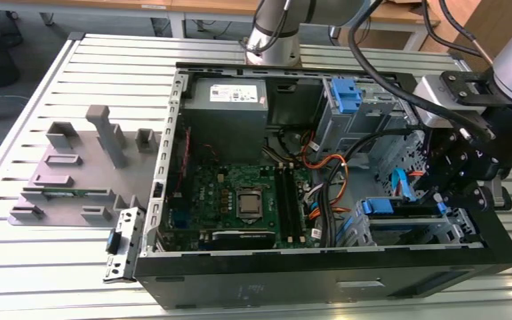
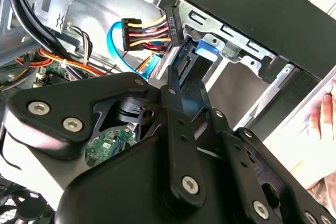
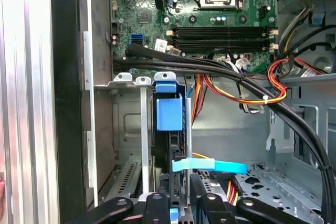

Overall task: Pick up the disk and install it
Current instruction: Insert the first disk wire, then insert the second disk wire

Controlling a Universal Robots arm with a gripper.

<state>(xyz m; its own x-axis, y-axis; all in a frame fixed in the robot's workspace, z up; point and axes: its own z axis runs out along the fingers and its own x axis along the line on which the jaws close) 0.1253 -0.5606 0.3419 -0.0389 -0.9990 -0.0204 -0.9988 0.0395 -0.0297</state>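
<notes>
Black linkage of the claw [image 2: 176, 95] sits right against my lens in the second wrist view, bolted arms crowding the foreground; its fingers reach toward the drive cage [image 3: 131, 129] and I can't tell from here whether they are apart or clamped on anything. In the first wrist view the fingertips [image 3: 157, 203] straddle a narrow upright slab seated edge-on in the cage: that is the disk [image 3: 176, 145], seen only as a dark thin edge with a blue plastic rail tab [image 3: 169, 109] at its end, between silver metal cage walls. Its label face is hidden from me. A light-blue flat cable [image 3: 210, 166] crosses just beside it. Exterior view: the claw [image 1: 452, 183] hangs over the cage corner of the open computer case [image 1: 327, 267], at that view's right, with the disk's blue rail [image 1: 383, 206] showing in the cage below. Motherboard [image 1: 238, 200] lies flat in the case middle, grey power supply [image 1: 229, 97] at the far end, orange and black wire bundles [image 1: 327, 180] running between. Case rests on a slatted metal desk [image 1: 61, 267]; a grey fixture plate [image 1: 78, 167] with upright posts sits beside it on that view's left. A person's hand [image 2: 323, 116] shows at the edge of the second wrist view, outside the case.
</notes>
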